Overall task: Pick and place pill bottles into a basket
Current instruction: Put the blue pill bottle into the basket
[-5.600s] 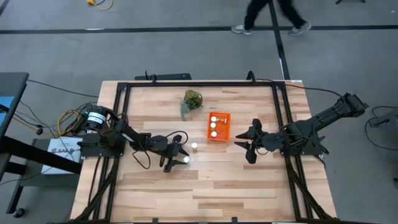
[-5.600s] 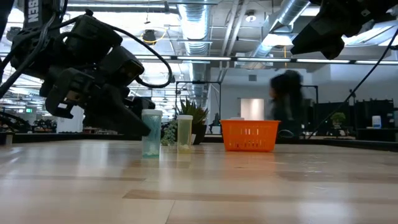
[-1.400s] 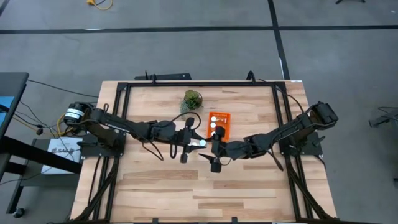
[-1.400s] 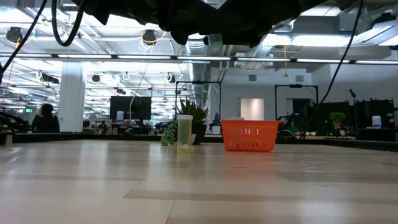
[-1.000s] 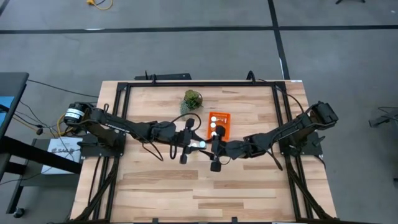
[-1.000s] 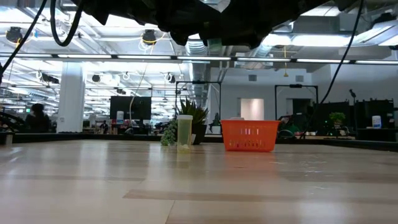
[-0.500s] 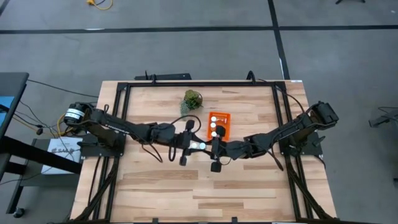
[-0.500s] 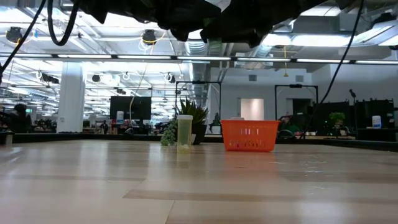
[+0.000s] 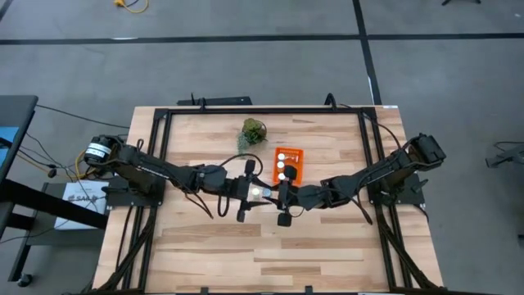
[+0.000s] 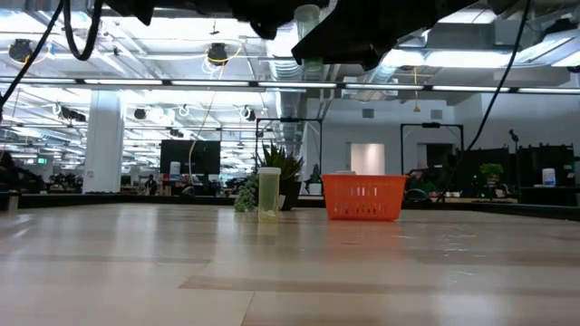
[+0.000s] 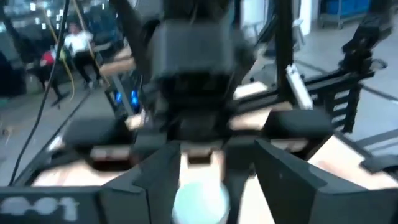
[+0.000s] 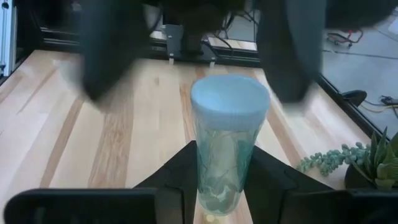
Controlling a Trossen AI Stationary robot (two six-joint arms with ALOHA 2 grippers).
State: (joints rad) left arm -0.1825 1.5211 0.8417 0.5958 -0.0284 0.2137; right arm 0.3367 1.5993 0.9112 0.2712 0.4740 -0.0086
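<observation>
The right gripper (image 12: pixel 221 173) is pressed onto the lower body of a pill bottle (image 12: pixel 228 149), which is held upright in the air near the middle of the high view, just below and left of the basket (image 9: pixel 296 156). The left gripper (image 11: pixel 202 171) is spread wide on either side of the same bottle, with a gap showing at each finger, so the bottle is carried by the right gripper alone.

The bottle is judged to be light, stiff plastic with a smooth round wall, so some slipping or twisting under a narrow pinch is to be expected. It is not likely to be crushed. It is best taken across the clear body, below the white cap, as is done here. A grip on the cap would leave the body free to swing.

One bottle is counted in the air. One more bottle (image 10: pixel 268 194) is seen standing on the tabletop (image 10: pixel 290 263), left of the basket in the low view. At least two white caps are counted inside the basket, possibly three, since its lower end is covered by the arm. One basket and one green plant (image 9: pixel 253 131) are counted.
</observation>
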